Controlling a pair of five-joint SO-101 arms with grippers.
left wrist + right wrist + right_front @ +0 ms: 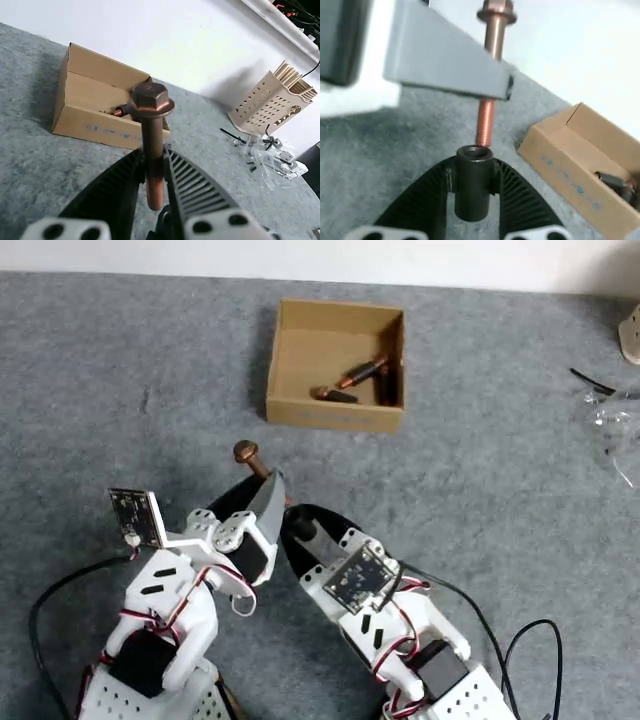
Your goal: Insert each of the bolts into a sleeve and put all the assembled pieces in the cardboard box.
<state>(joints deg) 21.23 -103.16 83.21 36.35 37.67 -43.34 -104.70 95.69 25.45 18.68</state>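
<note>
My left gripper [152,172] is shut on a copper bolt [151,135], holding it by the shank with the hex head [246,451] up toward the box. My right gripper [472,187] is shut on a black sleeve [472,182], open end up. The bolt's tip [484,131] hangs just above the sleeve's mouth, almost in line with it. In the high view the two grippers meet near the table's middle, left gripper [262,502] beside right gripper [300,525]. The cardboard box [335,412] stands beyond them and holds assembled pieces [350,380].
A slotted beige holder [270,102] and clear plastic bags [610,420] lie at the far right of the grey felt table. Cables trail from both arm bases at the near edge.
</note>
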